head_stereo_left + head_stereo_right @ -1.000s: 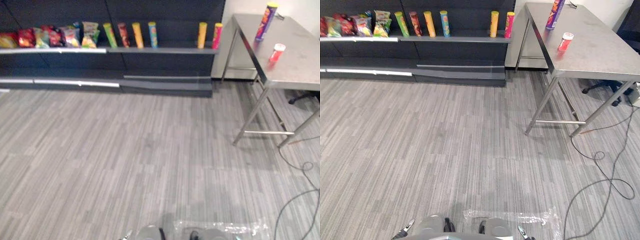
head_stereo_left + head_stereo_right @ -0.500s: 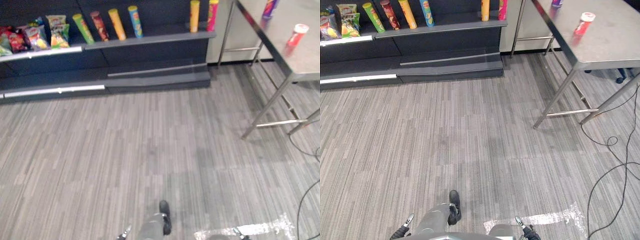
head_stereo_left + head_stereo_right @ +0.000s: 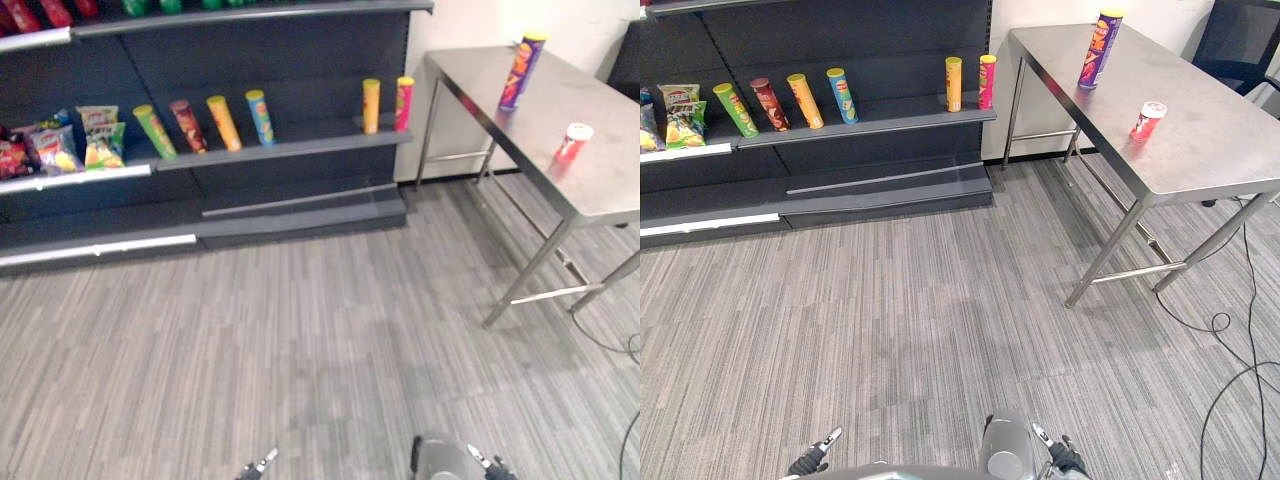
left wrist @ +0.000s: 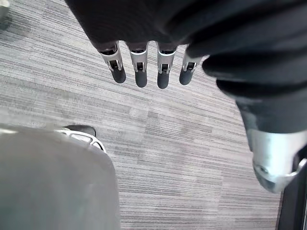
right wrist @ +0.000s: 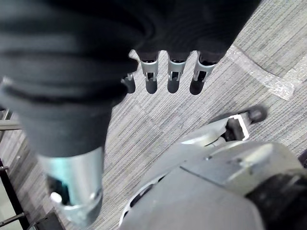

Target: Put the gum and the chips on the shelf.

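A tall purple chips can (image 3: 1096,48) stands upright near the far end of the steel table (image 3: 1210,150) on the right. A small red gum tub with a white lid (image 3: 1147,121) stands closer on the same table. The dark shelf (image 3: 880,124) runs along the back wall to the left of the table. My left hand (image 3: 810,461) hangs low at the bottom of the picture, far from the table, its fingers (image 4: 140,72) straight over the floor and holding nothing. My right hand (image 3: 1066,459) hangs the same way, its fingers (image 5: 173,76) straight and empty.
Several chip cans stand on the shelf: green (image 3: 735,109), brown (image 3: 768,103), orange (image 3: 805,100), blue (image 3: 842,95), yellow (image 3: 954,84), pink (image 3: 987,81). Snack bags (image 3: 680,113) sit at its left end. Table legs (image 3: 1110,250) reach the floor. A black chair (image 3: 1240,40) stands behind the table.
The whole picture has shifted, so the camera has moved: shelf and table now sit lower and fuller in view. The can and the gum stay where they were; both hands have moved.
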Controlling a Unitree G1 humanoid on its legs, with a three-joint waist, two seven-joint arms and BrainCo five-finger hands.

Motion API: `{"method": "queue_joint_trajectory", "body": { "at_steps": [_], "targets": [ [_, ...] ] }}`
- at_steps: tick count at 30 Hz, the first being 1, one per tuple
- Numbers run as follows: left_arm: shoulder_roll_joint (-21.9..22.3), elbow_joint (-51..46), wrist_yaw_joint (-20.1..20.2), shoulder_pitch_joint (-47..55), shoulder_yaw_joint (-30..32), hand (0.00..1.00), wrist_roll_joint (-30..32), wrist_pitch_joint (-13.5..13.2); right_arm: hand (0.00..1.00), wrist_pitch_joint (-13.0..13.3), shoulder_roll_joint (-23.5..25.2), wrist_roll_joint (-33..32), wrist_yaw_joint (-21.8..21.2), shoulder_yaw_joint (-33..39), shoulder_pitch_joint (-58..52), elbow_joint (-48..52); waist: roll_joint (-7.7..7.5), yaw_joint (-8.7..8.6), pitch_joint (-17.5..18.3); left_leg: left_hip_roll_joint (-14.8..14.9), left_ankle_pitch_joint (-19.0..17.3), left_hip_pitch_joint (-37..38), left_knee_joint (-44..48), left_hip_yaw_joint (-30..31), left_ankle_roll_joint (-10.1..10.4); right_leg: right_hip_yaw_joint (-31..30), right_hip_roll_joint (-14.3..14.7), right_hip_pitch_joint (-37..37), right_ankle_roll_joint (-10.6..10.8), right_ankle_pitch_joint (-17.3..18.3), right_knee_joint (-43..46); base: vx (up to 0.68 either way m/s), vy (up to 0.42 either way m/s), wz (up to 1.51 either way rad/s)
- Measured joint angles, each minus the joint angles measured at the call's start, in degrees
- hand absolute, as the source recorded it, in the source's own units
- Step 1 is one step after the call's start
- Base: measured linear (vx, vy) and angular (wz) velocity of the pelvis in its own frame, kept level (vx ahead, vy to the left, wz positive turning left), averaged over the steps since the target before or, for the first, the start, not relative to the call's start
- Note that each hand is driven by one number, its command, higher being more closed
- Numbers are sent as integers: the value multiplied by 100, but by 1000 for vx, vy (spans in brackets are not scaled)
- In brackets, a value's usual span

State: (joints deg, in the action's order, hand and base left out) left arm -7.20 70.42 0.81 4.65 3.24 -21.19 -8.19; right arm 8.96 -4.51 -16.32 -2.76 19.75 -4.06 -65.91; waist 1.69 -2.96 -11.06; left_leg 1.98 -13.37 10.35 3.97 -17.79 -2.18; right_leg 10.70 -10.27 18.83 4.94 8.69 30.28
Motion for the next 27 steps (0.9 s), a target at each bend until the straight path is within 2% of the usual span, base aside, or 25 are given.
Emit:
{"method": "queue_joint_trajectory", "body": {
  "at_steps": [1,3,4,5,6,7,8,10,12,13,14,15,16,17,18,19,20,21,23,24,25,27],
  "targets": [
    [25,0,1,4,79,0,2,0,0,0,-2,0,1,1,0,-3,11,0,0,48,-41,16,0,1,65,-34,75,-6,-3,-131,-580,243,-172,1],
    [71,2,9,5,344,0,30,2,0,-12,39,5,0,11,-84,-23,-20,-11,-15,175,-223,152,6,88,385,-381,218,-111,31,-897,-2325,464,-311,12],
    [94,1,3,-1,441,0,75,0,0,-16,64,-2,-6,49,-126,-22,-49,-14,-31,209,-278,235,0,131,479,-436,222,-157,67,-1157,-2467,440,-302,23],
    [144,5,4,9,616,0,159,1,0,-22,81,6,-10,113,-200,-25,-7,-16,-65,323,-363,368,-11,171,625,-430,321,-221,37,-1546,-2319,371,-264,33],
    [392,0,18,-51,823,0,194,-1,0,-18,-9,7,-11,259,-232,-23,225,-19,-97,548,-282,501,-84,263,765,-267,505,-89,-174,-1252,-1760,485,-299,27],
    [454,-33,28,-53,857,0,212,-9,0,-20,-23,8,-11,264,-218,-21,265,-1,-98,602,-156,524,-84,281,791,-239,536,-31,-240,-1078,-1562,540,-340,23],
    [490,-86,49,-53,953,0,217,-17,0,-13,-10,9,-18,263,-206,-5,262,-2,-101,667,84,581,-76,290,827,-173,546,-9,-347,-803,-1278,508,-306,19],
    [522,-105,63,-83,1018,0,216,-8,0,-13,6,10,-26,268,-202,0,255,-14,-61,749,328,586,120,338,856,-67,528,-67,-363,-455,-961,373,-234,30],
    [637,-131,64,-149,1078,0,151,-10,0,-17,22,15,-34,269,-202,-9,210,-12,-55,865,414,376,849,543,930,41,475,-228,-412,-109,-734,277,-176,31],
    [635,-229,67,-164,1090,0,113,-5,0,-22,18,16,-35,273,-202,-10,185,-7,-42,964,507,33,1730,749,1039,90,459,-355,-434,60,-640,253,-165,21],
    [631,-275,72,-196,1167,0,107,-6,0,-18,3,17,-43,264,-197,0,129,-11,-46,1046,850,-429,2729,981,1097,120,437,-501,-488,206,-557,258,-160,12],
    [621,-281,74,-214,1181,0,105,0,0,-19,3,15,-43,242,-198,-1,121,-7,-50,1088,1136,-611,3173,1077,1091,130,439,-596,-521,277,-530,276,-143,-4],
    [596,-304,62,-206,1222,0,-37,2,0,-19,8,11,-44,221,-205,2,42,-4,-90,1194,1805,-846,3858,1063,1031,118,453,-822,-605,384,-507,366,-122,-15],
    [553,-311,65,-197,1226,0,-122,0,0,-17,39,7,-39,219,-206,9,57,-10,-86,1320,1694,-1102,4575,997,949,89,461,-1024,-714,567,-512,359,-102,-15],
    [547,-323,70,-196,1228,0,-129,-3,0,-20,39,3,-31,218,-215,23,62,-8,-84,1349,1476,-1276,4893,941,894,68,467,-1120,-725,631,-521,348,-67,-7],
    [541,-334,70,-204,1230,0,-134,-8,0,-20,53,3,-32,216,-224,38,57,-2,-87,1355,1074,-1619,5261,829,863,33,466,-1319,-702,714,-582,272,-16,-5],
    [541,-377,70,-201,1229,0,-257,-26,0,-23,55,-2,-28,231,-215,31,57,25,-88,1350,741,-1904,5275,654,816,32,456,-1516,-708,727,-688,273,9,-9],
    [542,-406,71,-192,1233,0,-319,-40,0,-23,59,-7,-25,232,-200,30,57,39,-88,1348,629,-2032,5179,567,787,32,451,-1608,-701,730,-757,266,65,-19],
    [523,-460,79,-190,1142,0,-522,-72,0,-20,77,-70,-15,240,-174,75,25,100,-95,1211,415,-2346,4204,346,753,-29,387,-1893,-621,758,-990,269,129,-27],
    [522,-501,79,-188,1023,0,-559,-113,0,-17,126,-172,-15,240,-197,146,-27,147,-101,998,443,-2327,2961,290,723,-113,265,-2040,-484,843,-1040,284,180,-27],
    [520,-508,78,-171,1015,0,-560,-131,0,-17,137,-177,-16,231,-199,181,-47,155,-98,898,490,-2316,2386,314,717,-173,209,-2074,-418,895,-1031,297,208,-29],
    [529,-547,71,-98,1021,0,-559,-181,0,3,134,-175,-19,213,-176,241,-28,152,-86,687,898,-2210,858,540,716,-397,71,-2143,-177,1087,-1004,279,239,-40]
  ]
}}
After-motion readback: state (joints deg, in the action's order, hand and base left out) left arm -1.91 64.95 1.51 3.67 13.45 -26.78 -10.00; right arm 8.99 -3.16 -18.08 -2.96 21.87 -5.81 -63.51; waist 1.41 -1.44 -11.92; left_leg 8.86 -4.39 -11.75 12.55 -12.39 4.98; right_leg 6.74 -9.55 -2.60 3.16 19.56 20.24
